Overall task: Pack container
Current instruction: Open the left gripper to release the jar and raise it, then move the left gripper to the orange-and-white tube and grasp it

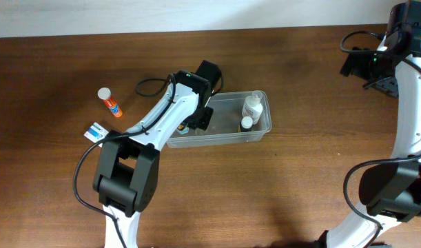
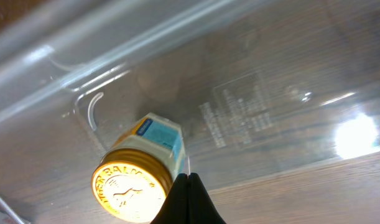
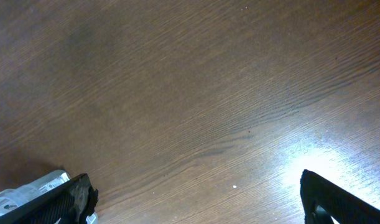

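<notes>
The container (image 1: 224, 138) is a clear plastic tub at the table's middle. A white bottle and a smaller dark one with a white cap lie at its right end. My left gripper (image 1: 198, 121) reaches down into the tub's left part. In the left wrist view its fingers (image 2: 188, 178) are pressed shut with nothing between them. They are just right of a small jar (image 2: 153, 144) with a gold lid, which lies on the tub's floor (image 2: 270, 106). My right gripper (image 1: 353, 63) is far off at the back right, open and empty over bare wood (image 3: 196, 193).
An orange glue stick with a white cap (image 1: 109, 102) and a small blue-and-white box (image 1: 95, 132) lie on the table left of the tub. The left arm's cable (image 1: 149, 85) loops behind the tub. The table's far edge runs along the top.
</notes>
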Motion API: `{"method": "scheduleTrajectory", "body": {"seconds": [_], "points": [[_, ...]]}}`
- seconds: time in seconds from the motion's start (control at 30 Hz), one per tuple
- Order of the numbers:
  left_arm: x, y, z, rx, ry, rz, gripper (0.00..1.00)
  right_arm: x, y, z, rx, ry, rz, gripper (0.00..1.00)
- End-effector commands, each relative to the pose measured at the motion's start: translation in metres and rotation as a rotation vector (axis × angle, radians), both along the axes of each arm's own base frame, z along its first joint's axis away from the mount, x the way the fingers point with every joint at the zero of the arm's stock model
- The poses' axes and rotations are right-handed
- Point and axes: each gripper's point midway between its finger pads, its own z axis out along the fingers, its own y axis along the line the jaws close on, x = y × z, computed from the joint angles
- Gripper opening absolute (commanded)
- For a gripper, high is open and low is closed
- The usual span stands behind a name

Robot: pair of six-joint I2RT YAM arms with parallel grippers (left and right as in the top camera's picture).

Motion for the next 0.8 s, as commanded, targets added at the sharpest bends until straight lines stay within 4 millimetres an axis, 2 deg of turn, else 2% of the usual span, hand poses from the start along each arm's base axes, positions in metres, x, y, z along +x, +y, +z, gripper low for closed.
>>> {"method": "scheduleTrajectory", "body": {"seconds": [0.0,0.37,0.57,0.77], "points": [[0.001,0.014,0.002,0.009,-0.001,0.016,0.01,-0.002,-0.003,0.018,-0.018,-0.044,-0.015,0.98],[0.016,0.045,0.002,0.015,-0.016,0.092,0.01,-0.002,-0.003,0.018,-0.018,-0.044,-0.015,0.98],[0.026,0.041,0.003,-0.006,-0.056,0.090,0.01,-0.002,-0.003,0.018,-0.018,-0.044,-0.015,0.98],[0.027,0.032,0.005,-0.013,-0.066,0.063,0.01,-0.002,-0.003,0.018,-0.018,-0.044,-0.015,0.98]]}}
